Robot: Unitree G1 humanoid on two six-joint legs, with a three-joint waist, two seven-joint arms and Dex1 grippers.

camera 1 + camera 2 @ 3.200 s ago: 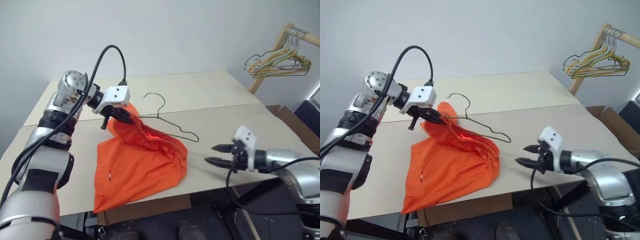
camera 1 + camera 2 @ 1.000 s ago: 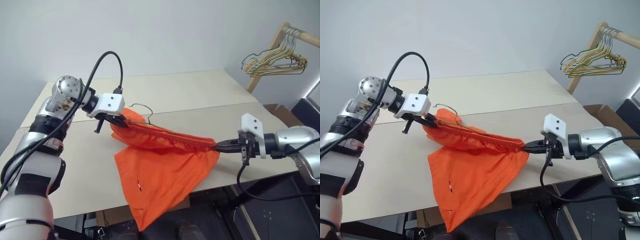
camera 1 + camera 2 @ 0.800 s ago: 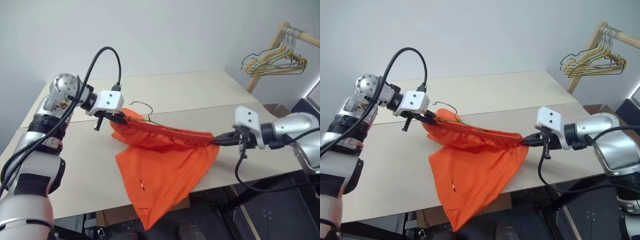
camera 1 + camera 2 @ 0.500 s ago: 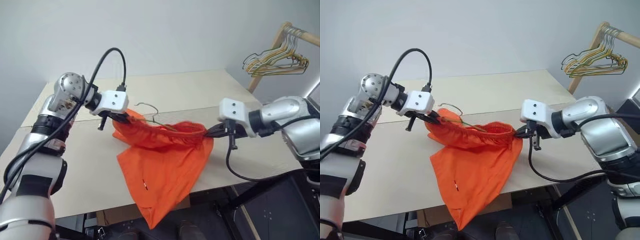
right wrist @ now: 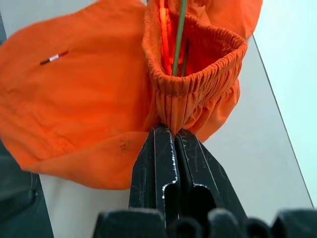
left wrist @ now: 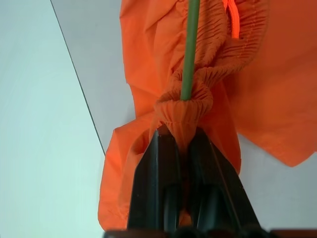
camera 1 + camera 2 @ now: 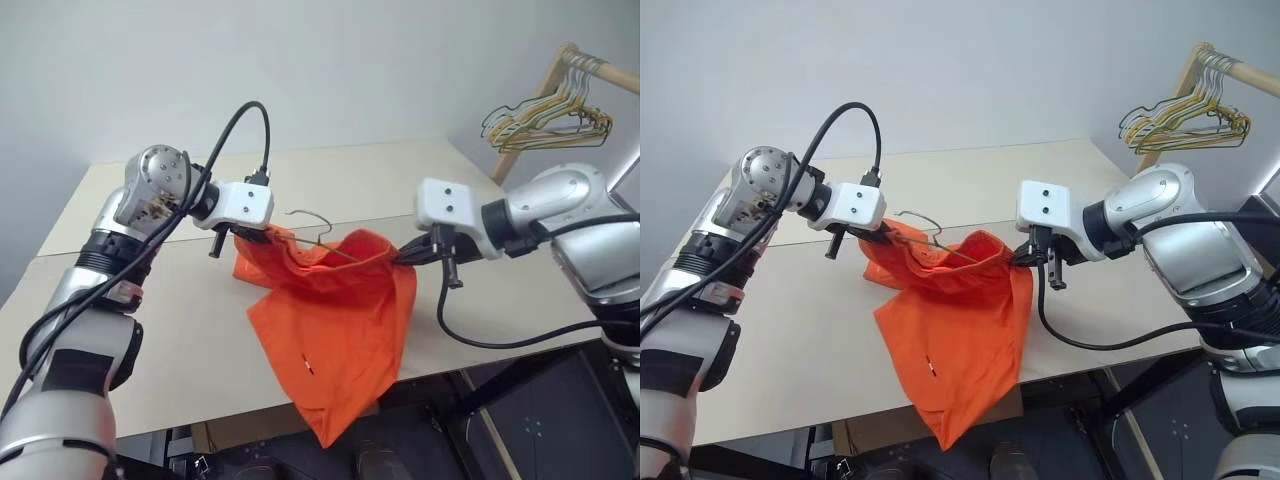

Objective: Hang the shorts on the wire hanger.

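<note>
The orange shorts (image 7: 335, 320) hang above the beige table (image 7: 400, 180), held by both ends of their gathered waistband. My left gripper (image 7: 245, 236) is shut on one bunched end of the waistband (image 6: 181, 111). My right gripper (image 7: 408, 256) is shut on the other end (image 5: 168, 106). The thin olive wire hanger (image 7: 312, 216) shows its hook above the fabric between the grippers. Its wire (image 5: 178, 34) runs inside the open waistband, the lower part hidden by cloth. The shorts' legs droop past the table's front edge.
A wooden rack (image 7: 560, 75) at the far right carries a bunch of pale hangers (image 7: 545, 120). A seam crosses the table from left to right behind the shorts. The table's front edge lies just below the hanging fabric.
My right gripper, earlier open and empty, is now shut on the waistband. It has moved left and up toward the left gripper, so the stretched waistband has slackened and bunched.
</note>
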